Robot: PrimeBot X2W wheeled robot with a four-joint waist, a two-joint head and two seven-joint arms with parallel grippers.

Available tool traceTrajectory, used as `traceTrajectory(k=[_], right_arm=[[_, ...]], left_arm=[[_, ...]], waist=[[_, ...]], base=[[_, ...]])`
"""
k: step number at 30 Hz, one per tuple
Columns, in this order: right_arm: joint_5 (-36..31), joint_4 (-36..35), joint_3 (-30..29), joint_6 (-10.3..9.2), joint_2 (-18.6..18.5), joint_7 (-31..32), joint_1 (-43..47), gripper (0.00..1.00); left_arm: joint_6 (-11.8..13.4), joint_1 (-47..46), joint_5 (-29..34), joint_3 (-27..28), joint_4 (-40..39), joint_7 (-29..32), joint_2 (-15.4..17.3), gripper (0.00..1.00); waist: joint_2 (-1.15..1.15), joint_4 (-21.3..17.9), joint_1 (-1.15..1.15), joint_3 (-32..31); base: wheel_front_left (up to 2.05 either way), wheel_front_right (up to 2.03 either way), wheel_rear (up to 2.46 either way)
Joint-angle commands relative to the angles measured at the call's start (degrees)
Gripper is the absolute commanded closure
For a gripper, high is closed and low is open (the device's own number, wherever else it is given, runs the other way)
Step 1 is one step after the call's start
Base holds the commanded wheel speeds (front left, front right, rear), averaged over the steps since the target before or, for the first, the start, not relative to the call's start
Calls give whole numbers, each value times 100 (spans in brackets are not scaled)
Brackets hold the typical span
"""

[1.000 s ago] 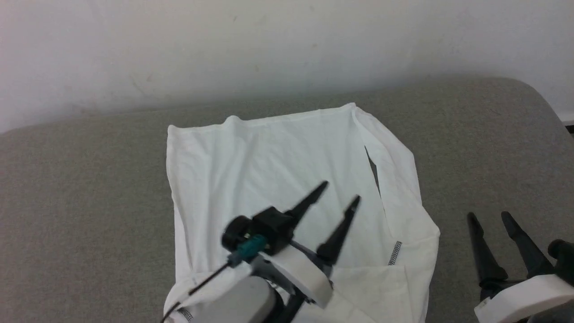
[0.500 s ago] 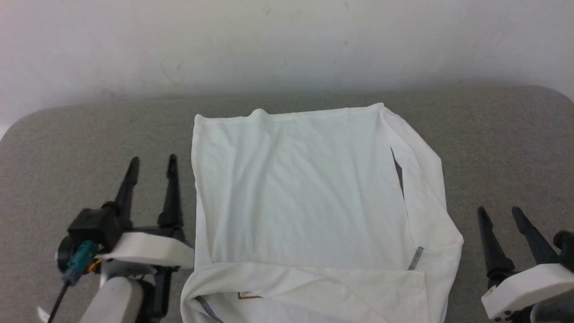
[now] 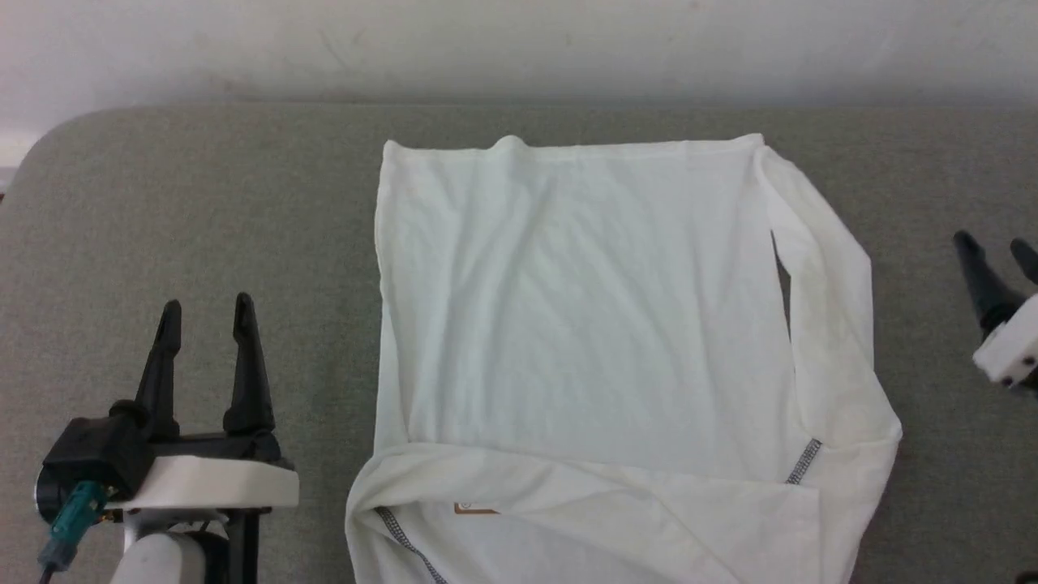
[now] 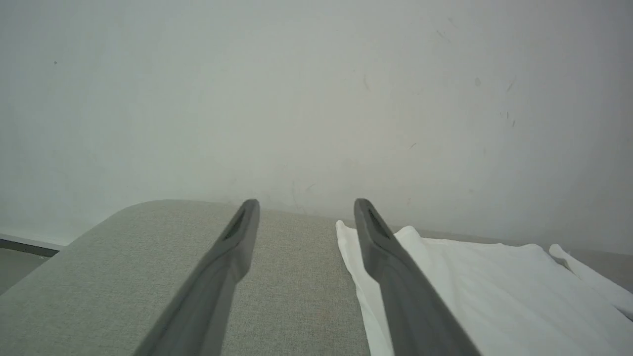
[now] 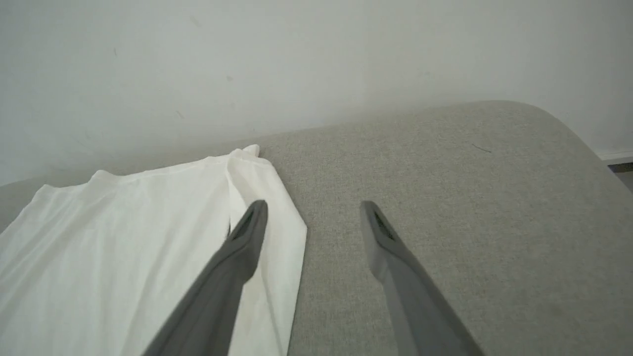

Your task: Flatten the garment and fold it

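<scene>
In the head view, you had the garment (image 3: 584, 324) lying nearly flat on the grey surface (image 3: 203, 186). A band of cloth was already folded across its near end, and by my judgement the main folds were still to do. Your left gripper (image 3: 207, 302) and right gripper (image 3: 992, 241) stood spread and empty, fingers pointing away, with the shirt between them. In the left wrist view, the cloth lay just right of your jaws. In the right wrist view, its sleeve edge ran behind the nearer finger (image 5: 232, 262), with bare surface between the jaws.
</scene>
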Motion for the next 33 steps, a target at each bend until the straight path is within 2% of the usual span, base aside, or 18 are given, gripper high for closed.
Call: traceTrajectory(k=[1,7,12,17,22,23,24,25,26,28,33], right_arm=[[163,362,75,-4,-209,272,-466,0],[737,1457,662,-4,-787,1256,-1804,0],[984,2014,1234,-4,-1124,1701,-2551,0],[1073,2337,1645,-4,-1244,1857,-2981,0],[1233,2797,2140,-4,-1294,2382,-3157,1],[1277,2898,2218,-4,-1295,2555,-3155,31],[1322,2992,2279,-4,-1289,2717,-3144,57],[1368,3081,2340,-4,-1288,2898,-3130,95],[1409,3130,2388,-4,-1290,3024,-3122,100],[1428,3064,2466,-4,-1353,3022,-3152,100],[1433,2556,2414,-4,-1760,2127,-3219,100]], left_arm=[[-88,-115,122,45,-53,-27,-107,0],[-298,-408,403,117,-218,-27,-510,0],[-478,-597,594,152,-283,-27,-808,0],[-617,-705,713,183,-285,-27,-968,0],[-751,-798,841,177,-176,-27,-1108,0],[-771,-808,862,180,-146,-27,-1128,0],[-789,-812,877,185,-116,-27,-1147,0],[-804,-813,891,191,-86,-27,-1163,0],[-817,-807,908,201,-56,-27,-1177,0],[-839,-791,929,236,-14,-27,-1198,0],[-894,-679,1002,309,89,-27,-1228,0]], waist=[[-1,400,-1,599],[-1,671,-1,1224],[-1,833,-1,1582],[-1,881,-1,1775],[-1,871,-1,1847],[-1,860,-1,1831],[-1,842,-1,1805],[-1,826,-1,1771],[-1,802,-1,1727],[-1,742,-1,1639],[-1,542,-1,1290]], base=[[0,0,0],[0,0,0],[0,0,0],[0,0,0],[0,0,0],[0,0,0],[0,0,0],[0,0,0],[0,0,0],[0,0,0],[0,0,0]])
